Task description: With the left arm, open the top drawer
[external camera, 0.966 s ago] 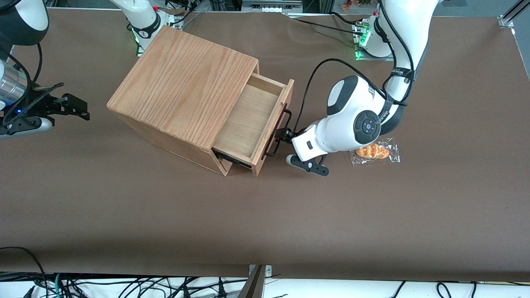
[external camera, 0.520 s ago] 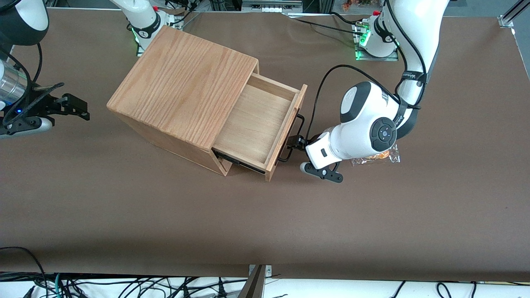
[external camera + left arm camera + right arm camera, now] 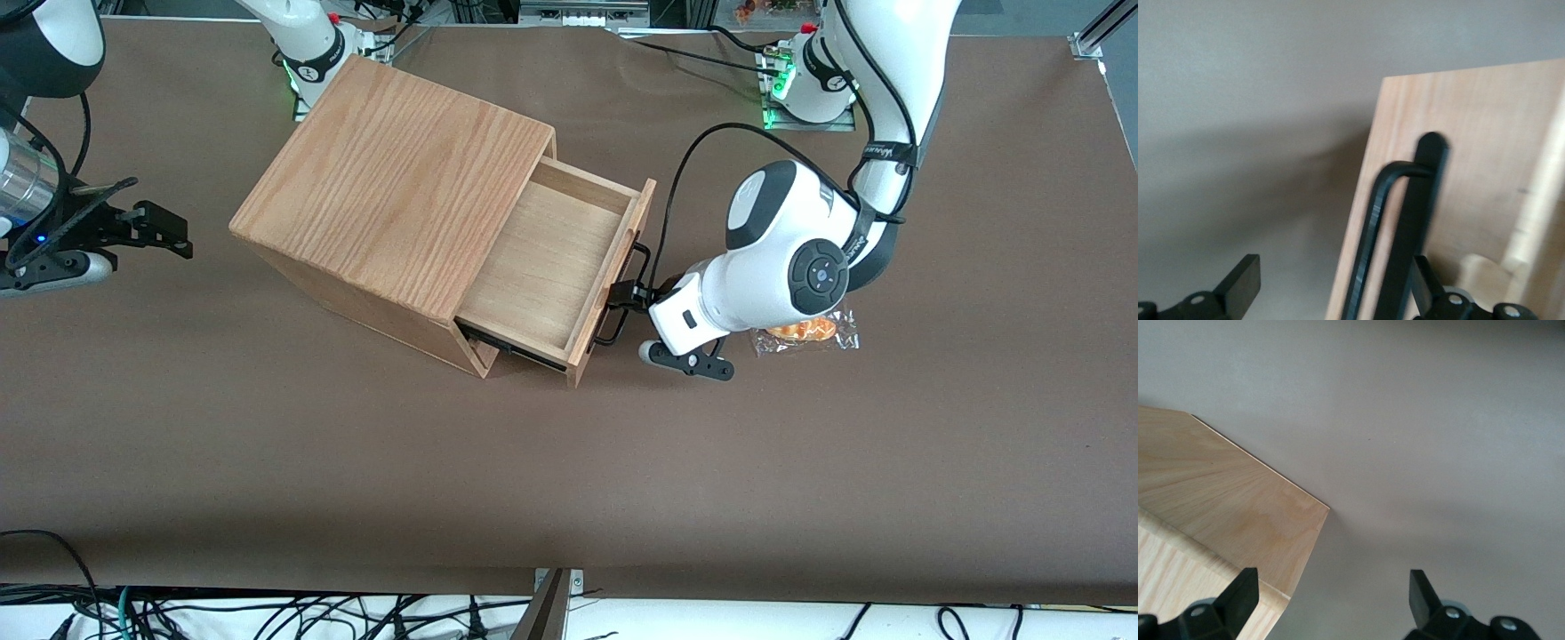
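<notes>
The top drawer [image 3: 556, 253] is standing pulled well out of the wooden box [image 3: 391, 178], its bare light-wood floor showing. The box is sitting on the brown table [image 3: 356, 462], and the drawer's front is facing toward the working arm's end of it. The thin black handle [image 3: 622, 293] is sticking out from the drawer front; in the left wrist view the handle [image 3: 1395, 240] is running along the pale front panel [image 3: 1471, 167].

The left arm [image 3: 782, 258] is reaching down to the drawer front, and its gripper [image 3: 633, 295] is sitting right at the handle. Its jaws are standing wide apart, with one finger [image 3: 1238, 283] out over the table and the handle lying between the two, close to the other; nothing is being clamped.

A wrapped pastry [image 3: 805, 331] is lying on the table just beside the arm, farther from the box than the gripper.
</notes>
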Available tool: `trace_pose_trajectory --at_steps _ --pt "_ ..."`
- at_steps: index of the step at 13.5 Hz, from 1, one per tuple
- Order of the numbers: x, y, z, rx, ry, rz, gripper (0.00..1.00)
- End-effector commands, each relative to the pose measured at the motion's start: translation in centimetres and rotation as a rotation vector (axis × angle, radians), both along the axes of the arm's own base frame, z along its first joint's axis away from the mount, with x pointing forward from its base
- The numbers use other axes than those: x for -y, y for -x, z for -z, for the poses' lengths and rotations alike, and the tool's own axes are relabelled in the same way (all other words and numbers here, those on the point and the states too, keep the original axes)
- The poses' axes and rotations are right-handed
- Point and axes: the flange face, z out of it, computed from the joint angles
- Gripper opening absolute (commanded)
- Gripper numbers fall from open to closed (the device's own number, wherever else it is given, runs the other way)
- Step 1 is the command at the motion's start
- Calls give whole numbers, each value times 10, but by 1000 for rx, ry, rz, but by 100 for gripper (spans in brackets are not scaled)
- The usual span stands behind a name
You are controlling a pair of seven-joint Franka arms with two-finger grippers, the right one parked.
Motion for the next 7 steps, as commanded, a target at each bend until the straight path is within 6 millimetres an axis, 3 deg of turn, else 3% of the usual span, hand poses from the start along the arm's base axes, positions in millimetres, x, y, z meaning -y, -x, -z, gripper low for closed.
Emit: trace_pose_trajectory --at_steps 1,4,6,7 --pt "-9 -3 -30 -13 -8 -4 100" --pt "-43 -20 -34 -12 -12 -53 100" --pt "-87 -34 -33 -35 -29 -97 100" --pt "-107 -38 -46 -28 -36 -116 100"
